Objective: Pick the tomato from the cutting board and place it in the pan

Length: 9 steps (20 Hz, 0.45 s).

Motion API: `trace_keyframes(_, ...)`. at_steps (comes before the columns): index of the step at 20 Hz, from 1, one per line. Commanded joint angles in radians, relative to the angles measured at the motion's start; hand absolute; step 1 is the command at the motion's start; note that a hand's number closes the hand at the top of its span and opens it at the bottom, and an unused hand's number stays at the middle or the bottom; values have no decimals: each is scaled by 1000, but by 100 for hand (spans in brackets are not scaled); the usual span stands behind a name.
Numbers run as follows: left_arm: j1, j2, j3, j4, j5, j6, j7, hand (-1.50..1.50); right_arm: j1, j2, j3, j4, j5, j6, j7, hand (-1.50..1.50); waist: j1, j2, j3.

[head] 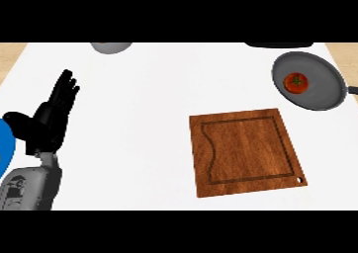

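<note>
Red tomato [295, 82] lies in the pan [321, 96], board [244, 150] bare, left robot hand [52, 116] released, so only a stray sweep could apparently disturb it.

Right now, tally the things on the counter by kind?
Tomato: 1, in the pan
Pan: 1
Cutting board: 1
Blue plate: 1, left edge
Grey bowl: 1, top edge
Dark item: 1, top edge, unclear
Green item: 1, on the blue plate
Total: 7

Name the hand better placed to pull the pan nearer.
Probably the right, though it is out of view: the pan, holding the tomato, sits far right, while the left hand rests open at the left.
</note>
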Motion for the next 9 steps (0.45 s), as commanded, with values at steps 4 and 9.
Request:
trace_keyframes(4, 58, 19, 22, -9, 17, -30, -36, 0, 120, -45, 14, -57, -75, 168, -43, -150, -6, -4, -1)
trace_keyframes(9, 7, -16, -5, -5, -11, 10, -1, 0, 157, 36, 96, -236, -94, 112, 35, -150, -17, -7, -3)
